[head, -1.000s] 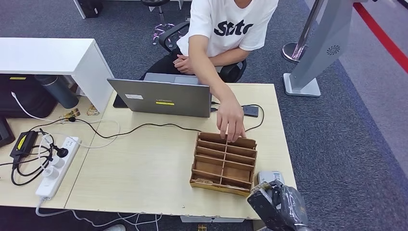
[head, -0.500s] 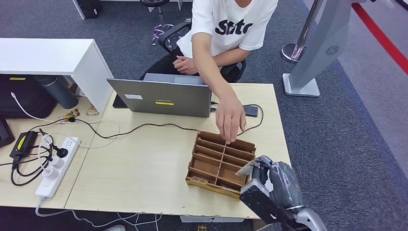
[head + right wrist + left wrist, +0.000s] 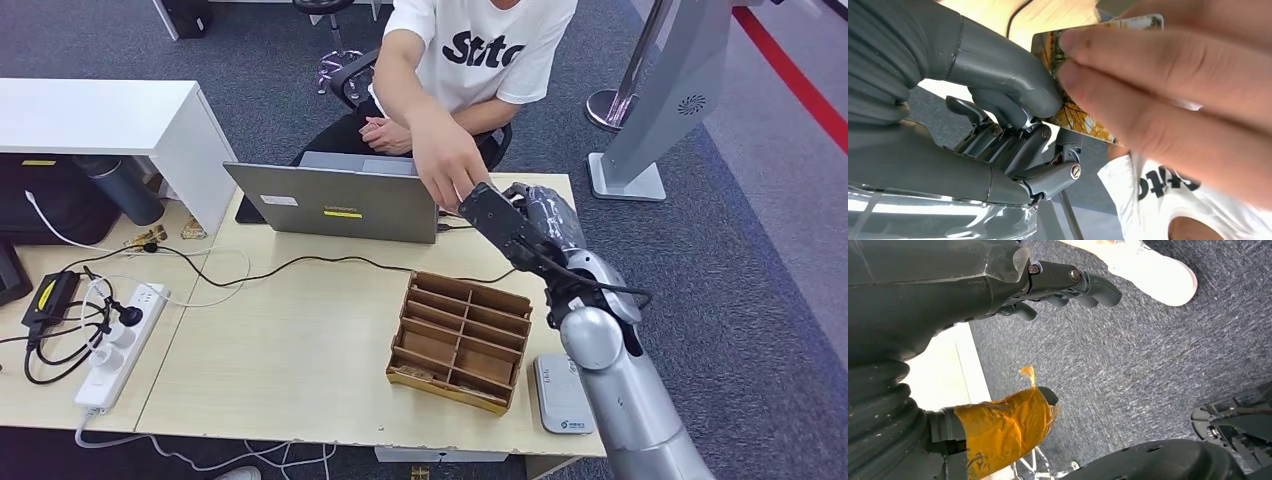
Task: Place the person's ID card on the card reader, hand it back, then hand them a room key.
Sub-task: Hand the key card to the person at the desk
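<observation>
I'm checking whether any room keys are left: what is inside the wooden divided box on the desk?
The wooden box shows bare compartments from the head view. Something small lies in the near-left corner slot, too small to identify. The dividers hide the slot floors behind them, so cards lying there cannot be ruled out.

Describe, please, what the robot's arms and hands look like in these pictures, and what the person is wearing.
The right arm is smooth silver with a rounded joint and a thin black cable. The right hand has dark fingers, a grey thumb and a clear plastic cover. The left hand is dark, its thumb wrapped in orange tape. The person wears a white T-shirt with black lettering.
</observation>
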Action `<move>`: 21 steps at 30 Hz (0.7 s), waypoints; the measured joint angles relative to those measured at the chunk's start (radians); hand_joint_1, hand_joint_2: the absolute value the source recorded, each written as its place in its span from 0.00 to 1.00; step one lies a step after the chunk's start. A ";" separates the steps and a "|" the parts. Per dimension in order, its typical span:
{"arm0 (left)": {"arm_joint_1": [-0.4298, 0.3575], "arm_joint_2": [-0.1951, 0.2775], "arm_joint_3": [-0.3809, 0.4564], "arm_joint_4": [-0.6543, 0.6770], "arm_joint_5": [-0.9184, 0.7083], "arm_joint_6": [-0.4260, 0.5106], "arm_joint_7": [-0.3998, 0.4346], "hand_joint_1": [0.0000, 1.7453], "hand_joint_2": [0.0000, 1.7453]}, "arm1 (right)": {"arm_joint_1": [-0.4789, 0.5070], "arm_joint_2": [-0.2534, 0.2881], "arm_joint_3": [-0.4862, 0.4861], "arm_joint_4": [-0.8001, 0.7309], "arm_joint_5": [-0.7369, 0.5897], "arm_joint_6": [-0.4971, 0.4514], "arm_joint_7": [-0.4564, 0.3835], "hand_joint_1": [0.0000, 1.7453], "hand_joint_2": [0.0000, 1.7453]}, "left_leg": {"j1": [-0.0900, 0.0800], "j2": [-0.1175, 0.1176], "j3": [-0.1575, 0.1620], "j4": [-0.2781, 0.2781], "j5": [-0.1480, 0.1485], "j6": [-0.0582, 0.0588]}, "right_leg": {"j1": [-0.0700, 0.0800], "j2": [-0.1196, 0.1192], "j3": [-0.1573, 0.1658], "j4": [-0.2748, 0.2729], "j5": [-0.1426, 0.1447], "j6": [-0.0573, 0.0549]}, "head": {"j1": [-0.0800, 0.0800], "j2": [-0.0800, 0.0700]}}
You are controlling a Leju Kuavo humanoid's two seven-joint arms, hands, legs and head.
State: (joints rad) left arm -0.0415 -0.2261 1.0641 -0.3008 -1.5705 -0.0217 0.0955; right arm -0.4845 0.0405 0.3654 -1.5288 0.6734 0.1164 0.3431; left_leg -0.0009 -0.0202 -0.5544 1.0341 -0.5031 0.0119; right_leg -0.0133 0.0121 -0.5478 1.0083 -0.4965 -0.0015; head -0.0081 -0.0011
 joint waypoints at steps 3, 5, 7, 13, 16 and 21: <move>0.000 0.006 -0.013 0.008 0.000 -0.002 0.000 0.00 1.00 | -0.032 0.010 0.000 0.060 -0.002 -0.004 0.003 0.46 1.00 | 0.000 -0.001 -0.001 0.000 0.000 0.000 | 0.000 -0.001 -0.001 0.000 0.000 0.000 | 0.000 0.000; 0.000 0.009 -0.016 0.012 0.001 -0.003 0.000 0.00 1.00 | -0.041 0.016 0.000 0.081 0.000 -0.007 0.002 0.02 1.00 | 0.000 -0.002 -0.002 0.000 0.000 0.000 | 0.000 -0.002 -0.001 0.000 0.000 0.000 | 0.000 0.000; 0.000 0.012 -0.018 0.015 0.002 -0.003 0.000 0.00 1.00 | -0.044 0.019 0.000 0.092 0.007 -0.014 -0.002 0.00 1.00 | 0.000 -0.004 -0.003 0.000 0.000 0.000 | 0.000 -0.003 -0.002 0.000 -0.001 0.000 | 0.000 0.000; 0.000 0.014 -0.021 0.017 0.006 -0.002 0.000 0.00 1.00 | -0.044 0.022 0.000 0.091 0.018 -0.027 -0.008 0.00 1.00 | 0.000 -0.003 -0.003 0.000 0.000 0.000 | 0.000 -0.003 -0.002 -0.001 -0.001 0.000 | 0.000 0.000; 0.000 0.014 -0.022 0.018 0.009 -0.002 0.000 0.00 1.00 | -0.041 0.023 0.000 0.086 0.022 -0.035 -0.019 0.00 1.00 | 0.000 -0.003 -0.003 0.000 0.000 0.000 | 0.000 -0.003 -0.002 -0.001 0.000 0.000 | 0.000 0.000; 0.002 0.011 -0.022 0.018 0.030 0.000 -0.002 0.00 1.00 | 0.034 0.023 0.002 -0.052 0.056 -0.093 -0.106 0.00 1.00 | 0.000 -0.004 -0.003 0.000 0.000 0.000 | 0.000 -0.003 -0.003 -0.001 -0.001 0.000 | 0.000 0.000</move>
State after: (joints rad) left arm -0.0390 -0.2147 1.0422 -0.2827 -1.5408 -0.0214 0.0936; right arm -0.4504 0.0633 0.3670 -1.5809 0.7297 0.0230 0.2374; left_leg -0.0010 -0.0241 -0.5575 1.0344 -0.5034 0.0122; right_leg -0.0134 0.0087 -0.5505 1.0075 -0.4973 -0.0013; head -0.0081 -0.0011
